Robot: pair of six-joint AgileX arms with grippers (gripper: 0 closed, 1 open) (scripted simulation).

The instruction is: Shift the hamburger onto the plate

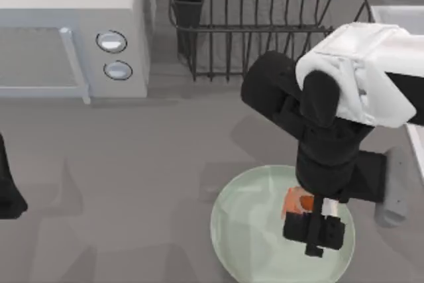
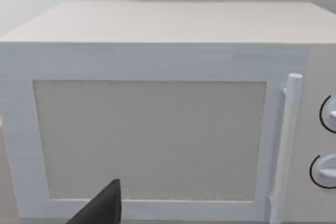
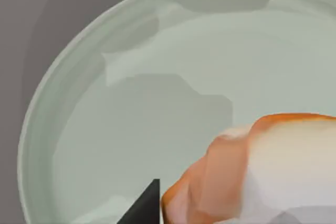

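Note:
The pale green plate (image 1: 245, 230) lies at the front of the table, right of centre. My right gripper (image 1: 311, 226) hangs over the plate's right half, pointing down, shut on the hamburger (image 1: 296, 202), whose orange-and-tan edge peeks out beside the black gripper body. In the right wrist view the hamburger (image 3: 273, 171) sits close up above the plate (image 3: 131, 103), with one dark fingertip (image 3: 147, 205) against its side; the other finger is out of frame. My left gripper (image 1: 6, 190) is parked at the table's left edge.
A white microwave (image 1: 73, 24) stands at the back left, facing the left wrist camera (image 2: 157, 129). A black wire dish rack (image 1: 265, 24) stands at the back centre. Grey tabletop stretches between the microwave and the plate.

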